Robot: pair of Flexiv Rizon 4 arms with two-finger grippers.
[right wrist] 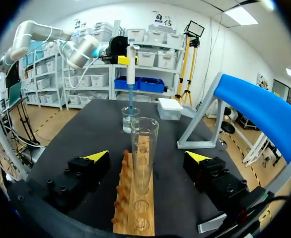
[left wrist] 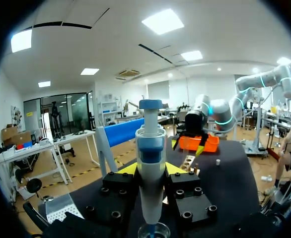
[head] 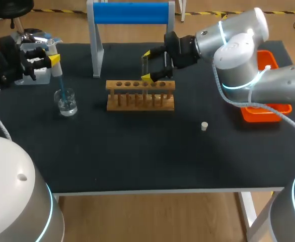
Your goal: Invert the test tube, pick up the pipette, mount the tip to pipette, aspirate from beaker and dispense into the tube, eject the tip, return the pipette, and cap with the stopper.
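Note:
My left gripper [head: 53, 60] is shut on the white and blue pipette [left wrist: 150, 158], which hangs upright. Its blue tip [head: 62, 91] dips into the glass beaker [head: 67, 103] at the table's left. The clear test tube [right wrist: 144, 151] stands upright, mouth up, in the wooden rack [head: 140, 95]. My right gripper [right wrist: 146, 157] is open around the tube, with a finger well clear on each side. In the head view the right gripper [head: 147, 65] sits just behind the rack. The small white stopper [head: 204, 126] lies on the mat right of the rack.
A blue-topped stand [head: 130, 12] rises behind the rack. An orange tray [head: 266, 111] sits at the right edge under my right arm. A white box [right wrist: 170, 109] lies near the beaker. The black mat [head: 137, 151] is bare toward the front edge.

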